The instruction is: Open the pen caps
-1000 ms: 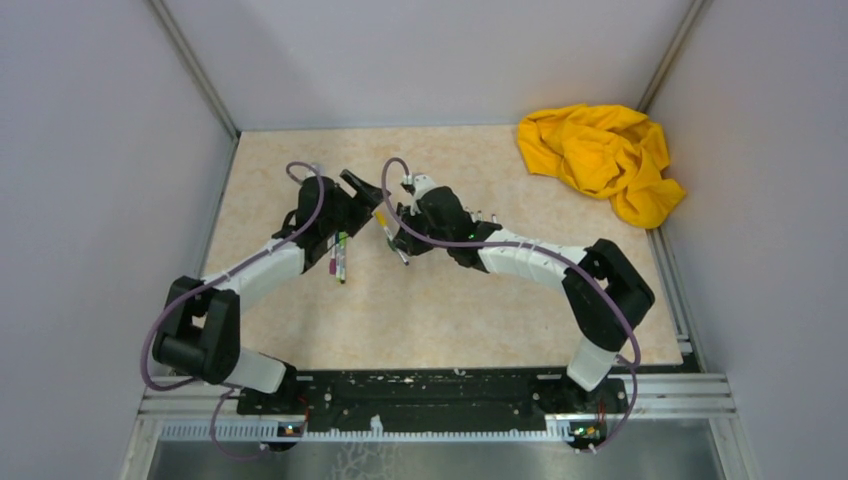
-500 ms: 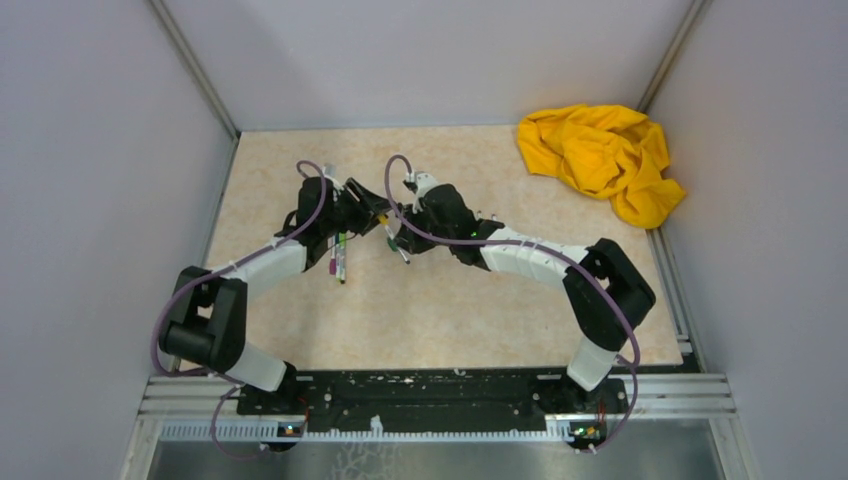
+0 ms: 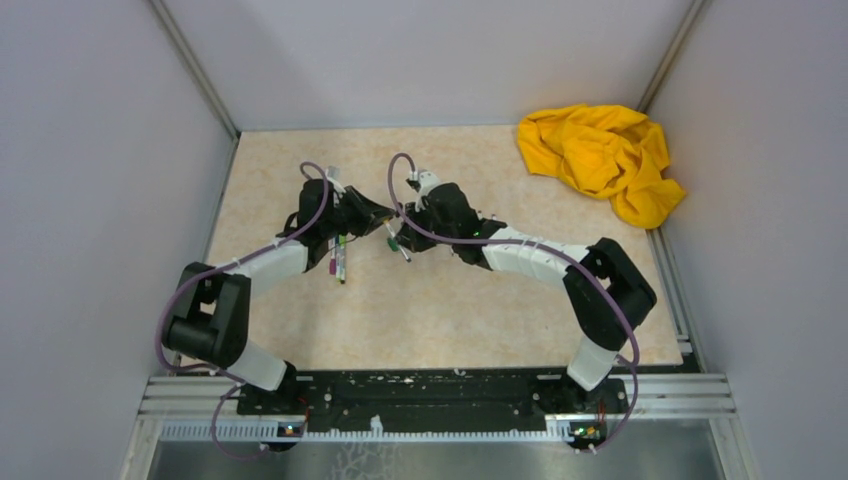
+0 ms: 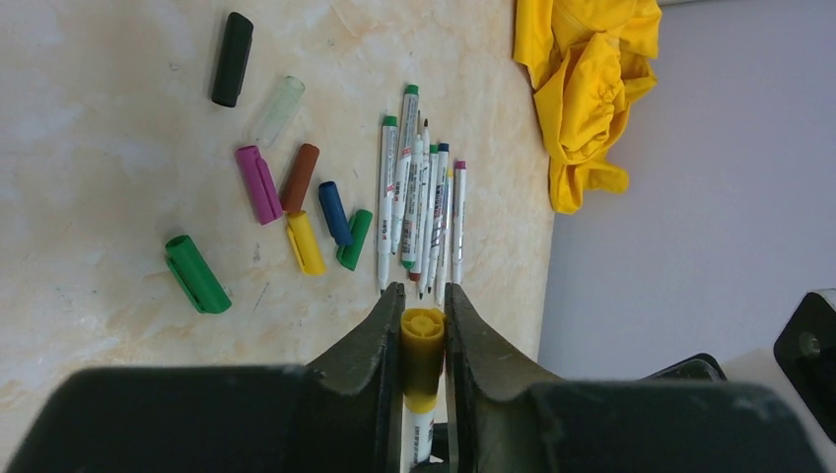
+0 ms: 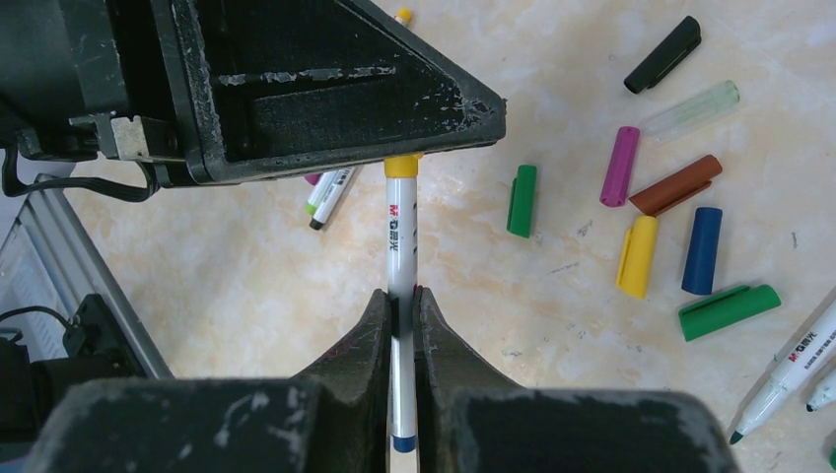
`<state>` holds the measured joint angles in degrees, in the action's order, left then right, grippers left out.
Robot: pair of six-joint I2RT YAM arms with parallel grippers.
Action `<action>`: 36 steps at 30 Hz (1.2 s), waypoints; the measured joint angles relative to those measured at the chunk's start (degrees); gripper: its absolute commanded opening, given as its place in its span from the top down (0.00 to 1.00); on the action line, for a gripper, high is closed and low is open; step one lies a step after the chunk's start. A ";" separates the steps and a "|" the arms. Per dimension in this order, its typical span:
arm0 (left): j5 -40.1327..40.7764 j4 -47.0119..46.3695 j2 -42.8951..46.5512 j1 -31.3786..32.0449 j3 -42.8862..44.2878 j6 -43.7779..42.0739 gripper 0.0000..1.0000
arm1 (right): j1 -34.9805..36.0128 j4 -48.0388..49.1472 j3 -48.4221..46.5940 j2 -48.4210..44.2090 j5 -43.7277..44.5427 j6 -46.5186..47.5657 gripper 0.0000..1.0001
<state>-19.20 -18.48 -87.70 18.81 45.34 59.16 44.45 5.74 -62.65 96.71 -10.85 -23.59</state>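
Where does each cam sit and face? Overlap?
Top external: high behind the bases, looking down on the beige marbled tabletop; both arms show.
Left wrist: on left end effector, looking past fingers clamped on the yellow plastic pen cap onto loose coloured plastic caps.
Right wrist: on right end effector, looking along the gripped white plastic pen barrel; left end effector shows above.
Shared: both wrist views show that pen and those caps.

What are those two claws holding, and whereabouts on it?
One white pen between them: the right gripper grips its barrel near the blue end, and the left gripper pinches the yellow cap at the other end.
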 measured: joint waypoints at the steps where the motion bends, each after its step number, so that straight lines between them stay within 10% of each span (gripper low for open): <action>1: 0.07 0.04 -0.02 0.00 -0.09 -0.37 0.99 | -0.04 0.22 0.13 0.00 0.00 0.00 1.00; 22: -2.23 -2.36 -0.15 -0.22 -0.92 0.20 1.00 | -0.39 -0.85 -3.26 2.10 -1.51 1.11 0.81; 26: -3.10 -3.13 -0.17 -0.22 -0.92 0.66 1.00 | -0.39 -1.16 -4.79 3.89 -1.92 1.16 1.00; 36: -2.58 -3.67 -4.37 -0.39 1.05 -0.02 1.00 | -0.92 -2.80 -5.77 5.73 -0.92 1.55 1.00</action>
<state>-21.78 -22.15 -92.07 18.41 46.39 59.13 43.53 2.94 -68.42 102.43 -11.77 -22.04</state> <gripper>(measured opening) 0.192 0.055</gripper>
